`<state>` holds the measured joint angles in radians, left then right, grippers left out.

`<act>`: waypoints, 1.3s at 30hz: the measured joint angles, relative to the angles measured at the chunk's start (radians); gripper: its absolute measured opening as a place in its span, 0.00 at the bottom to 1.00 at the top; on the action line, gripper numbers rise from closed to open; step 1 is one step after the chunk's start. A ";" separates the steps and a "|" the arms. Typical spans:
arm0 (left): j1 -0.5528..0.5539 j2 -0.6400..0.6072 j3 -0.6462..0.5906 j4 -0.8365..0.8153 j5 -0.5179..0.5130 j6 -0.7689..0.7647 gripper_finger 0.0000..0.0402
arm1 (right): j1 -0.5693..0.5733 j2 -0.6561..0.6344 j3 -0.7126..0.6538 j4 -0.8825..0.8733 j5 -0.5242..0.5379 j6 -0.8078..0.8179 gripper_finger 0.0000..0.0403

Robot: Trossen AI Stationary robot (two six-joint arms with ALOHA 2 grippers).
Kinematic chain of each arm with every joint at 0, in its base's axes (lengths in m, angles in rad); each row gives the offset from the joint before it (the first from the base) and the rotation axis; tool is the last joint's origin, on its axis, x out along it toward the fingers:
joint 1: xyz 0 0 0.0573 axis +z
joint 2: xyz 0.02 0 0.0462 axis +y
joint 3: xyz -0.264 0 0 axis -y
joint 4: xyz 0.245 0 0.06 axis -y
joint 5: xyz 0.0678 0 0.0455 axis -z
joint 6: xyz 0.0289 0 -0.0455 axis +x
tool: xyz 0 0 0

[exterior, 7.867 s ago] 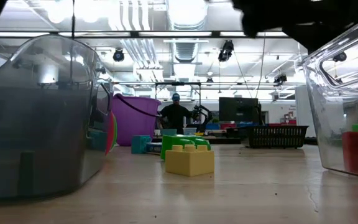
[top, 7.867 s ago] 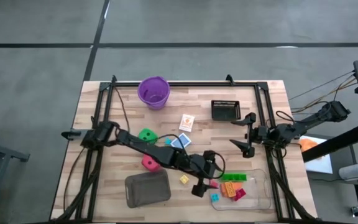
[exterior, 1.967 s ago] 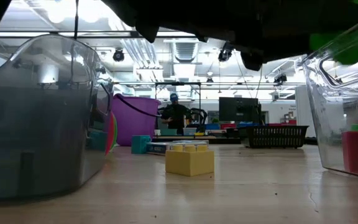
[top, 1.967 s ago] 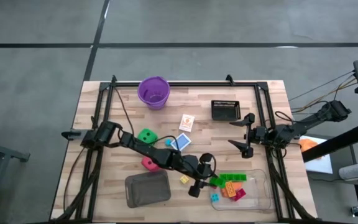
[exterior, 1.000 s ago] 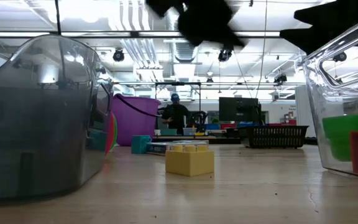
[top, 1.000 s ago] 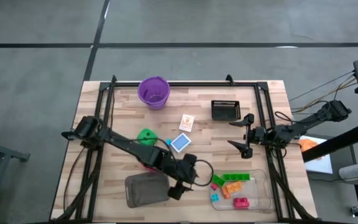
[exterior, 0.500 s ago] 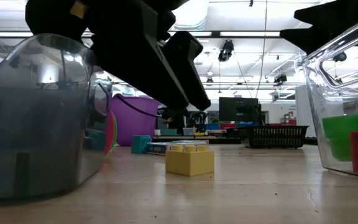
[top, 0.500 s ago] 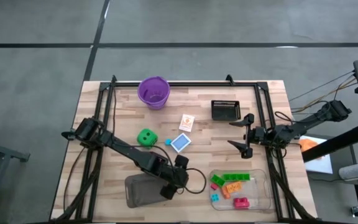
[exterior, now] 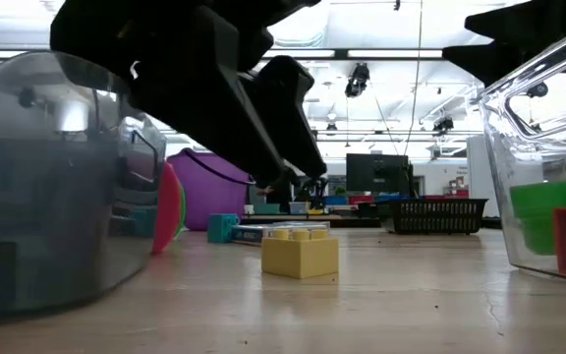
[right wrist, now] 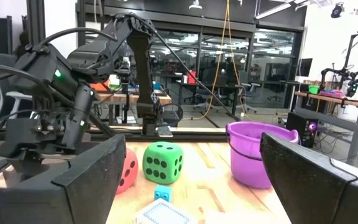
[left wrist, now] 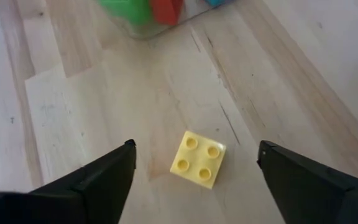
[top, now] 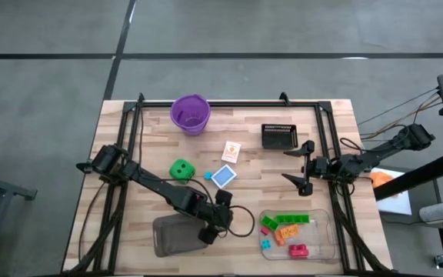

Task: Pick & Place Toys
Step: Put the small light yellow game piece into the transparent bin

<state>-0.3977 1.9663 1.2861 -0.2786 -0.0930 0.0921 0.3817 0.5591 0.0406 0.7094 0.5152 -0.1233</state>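
Yellow brick (left wrist: 199, 159) lies on the bare tabletop (top: 337, 138) straight ahead of the left tool (left wrist: 194, 180), framed between its 2 spread fingers (left wrist: 98, 177) and not yet touched by either. It is square, with 4 studs, so it has no long axis, but it sits turned a little against the line between the fingers; a grasp will likely need a slight twist or will square it up as the fingers close.

Seen from above, the left tool (top: 210, 228) hangs at the right edge of the grey tray (top: 174, 235), with the clear tray (top: 325, 231) of sorted bricks on the other side. The yellow brick sits in the open strip between the 2 trays, hidden under the arm in that view.

Room is tight toward the grey tray, freer toward the clear one.

The right tool (top: 297, 161) waits open, well apart near the black basket (top: 278, 135), so the left arm is the nearer by far.
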 joint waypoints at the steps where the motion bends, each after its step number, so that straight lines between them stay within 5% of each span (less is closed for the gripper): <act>1: 0.000 -0.001 0.001 -0.012 -0.005 -0.003 0.88 | 0.000 0.000 0.000 0.000 0.000 0.000 0.90; 12: -0.001 -0.004 0.025 -0.045 -0.046 0.055 0.94 | 0.000 0.000 0.000 0.000 0.000 0.000 0.90; 24: 0.002 0.003 0.050 0.122 -0.125 0.201 0.94 | 0.000 0.001 0.000 -0.002 0.000 0.000 0.90; 32: 0.002 0.030 0.049 0.176 -0.283 0.201 0.94 | 0.000 0.001 0.000 -0.002 0.000 0.000 0.90; 39: 0.002 0.073 0.047 0.140 -0.273 0.204 0.94 | 0.000 0.001 0.001 -0.004 0.000 0.000 0.90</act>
<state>-0.3958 2.0393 1.3331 -0.1390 -0.3660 0.2964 0.3820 0.5602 0.0414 0.7055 0.5156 -0.1234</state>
